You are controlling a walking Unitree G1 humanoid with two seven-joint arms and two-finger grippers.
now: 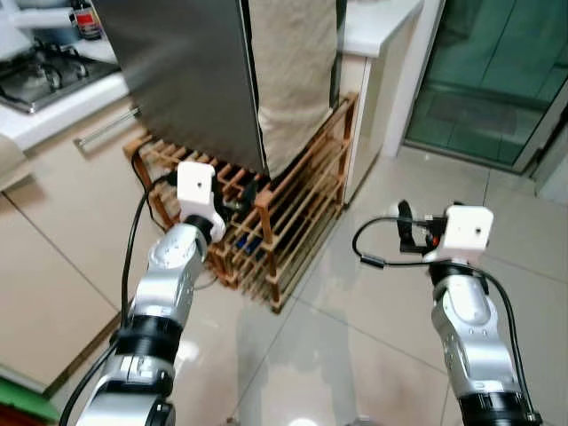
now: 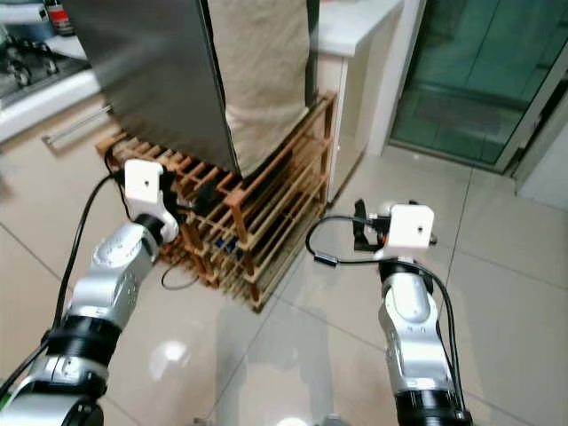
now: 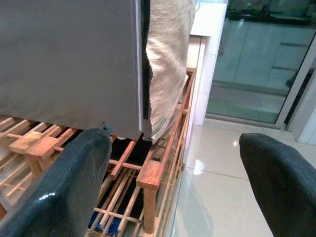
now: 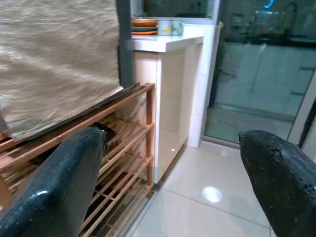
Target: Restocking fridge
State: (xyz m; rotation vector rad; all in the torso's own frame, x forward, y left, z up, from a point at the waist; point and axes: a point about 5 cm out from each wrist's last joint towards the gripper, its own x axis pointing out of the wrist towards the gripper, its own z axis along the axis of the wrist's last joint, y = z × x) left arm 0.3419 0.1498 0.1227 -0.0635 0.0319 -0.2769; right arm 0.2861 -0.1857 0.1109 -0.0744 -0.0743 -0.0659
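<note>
The left tool (image 3: 173,187) has its two black fingers spread wide apart and holds nothing, raised close to the corner post of a slatted wooden rack (image 1: 275,222) on the floor. At twelve o'clock from it, the grey fridge (image 1: 186,71) stands on that rack, door shut, with a beige cloth (image 1: 293,71) hanging down its side. At three o'clock, the right tool (image 4: 168,182) is likewise spread and empty, above the glossy tiled floor (image 1: 355,328), pointing towards a white worktop (image 4: 168,42)
</note>
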